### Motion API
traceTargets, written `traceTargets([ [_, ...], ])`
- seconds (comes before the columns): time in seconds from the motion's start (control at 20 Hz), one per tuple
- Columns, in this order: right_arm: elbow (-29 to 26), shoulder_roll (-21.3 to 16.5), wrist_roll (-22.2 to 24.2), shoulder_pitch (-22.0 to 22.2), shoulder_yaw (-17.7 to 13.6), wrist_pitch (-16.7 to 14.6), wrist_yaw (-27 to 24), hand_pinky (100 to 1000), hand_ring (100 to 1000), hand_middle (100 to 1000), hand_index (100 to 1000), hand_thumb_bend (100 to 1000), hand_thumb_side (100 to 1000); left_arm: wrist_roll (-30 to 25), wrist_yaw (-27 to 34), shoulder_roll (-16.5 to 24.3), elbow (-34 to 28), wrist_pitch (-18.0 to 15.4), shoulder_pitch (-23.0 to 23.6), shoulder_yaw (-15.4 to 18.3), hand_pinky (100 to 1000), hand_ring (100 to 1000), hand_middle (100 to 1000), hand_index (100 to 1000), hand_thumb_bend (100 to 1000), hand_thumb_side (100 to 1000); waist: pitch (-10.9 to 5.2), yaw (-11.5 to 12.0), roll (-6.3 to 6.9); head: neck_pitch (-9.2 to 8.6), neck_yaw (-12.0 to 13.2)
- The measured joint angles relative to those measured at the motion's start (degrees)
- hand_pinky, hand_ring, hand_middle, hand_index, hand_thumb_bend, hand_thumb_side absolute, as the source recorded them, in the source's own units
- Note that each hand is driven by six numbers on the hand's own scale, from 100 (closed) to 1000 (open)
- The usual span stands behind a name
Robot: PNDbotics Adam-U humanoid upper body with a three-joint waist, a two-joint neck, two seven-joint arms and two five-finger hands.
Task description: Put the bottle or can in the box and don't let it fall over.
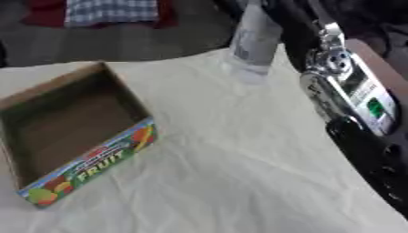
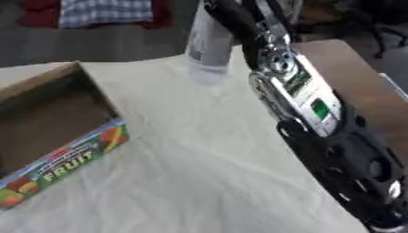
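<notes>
a pale bottle [image 2: 209, 43] is upright near the far edge of the table [image 1: 239, 173], well apart from the empty fruit box [image 1: 76, 132], so nothing is packed yet; the right hand [image 2: 231, 18] reaches it, grip impossible to tell; open cloth lies between bottle and box

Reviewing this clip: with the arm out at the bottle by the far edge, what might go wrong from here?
1. The bottle is tall and slim and is upright near the far edge of the cloth-covered table; a nudge may knock it askew.
2. The right hand shows only partly against the bottle, so its hold cannot be judged.
3. The fruit box has raised walls; a low carry might catch the rim.
</notes>
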Motion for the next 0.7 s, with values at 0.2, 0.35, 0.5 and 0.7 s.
traceTargets([
  [0.2,2.0,0.0,0.4,-2.0,0.7,-0.3,0.2,751,307,177,100,100,470,0.1,0.0,0.1,0.0,-0.3,-0.7,0.0,1000,973,835,723,407,479,0.00,2.6,-0.74,-0.01,-1.2],
  [0.35,3.8,0.1,0.6,-3.3,1.1,-0.5,0.6,773,312,178,100,100,470,0.0,0.0,0.5,0.0,-0.5,-1.4,0.0,1000,973,834,723,406,476,0.01,4.8,-1.19,-0.01,-2.2],
  [0.5,5.7,0.4,0.7,-4.3,1.4,-0.8,1.1,775,316,178,100,100,470,0.1,0.0,0.5,0.0,-0.8,-1.6,0.0,1000,972,834,723,407,474,0.02,6.4,-1.49,-0.01,-3.2],
  [0.7,8.0,1.3,0.2,-5.4,1.6,-1.5,1.5,775,316,178,100,100,470,0.0,0.0,0.8,0.0,-1.1,-2.1,0.0,1000,972,834,723,408,473,0.09,7.7,-1.96,0.03,-4.6],
])
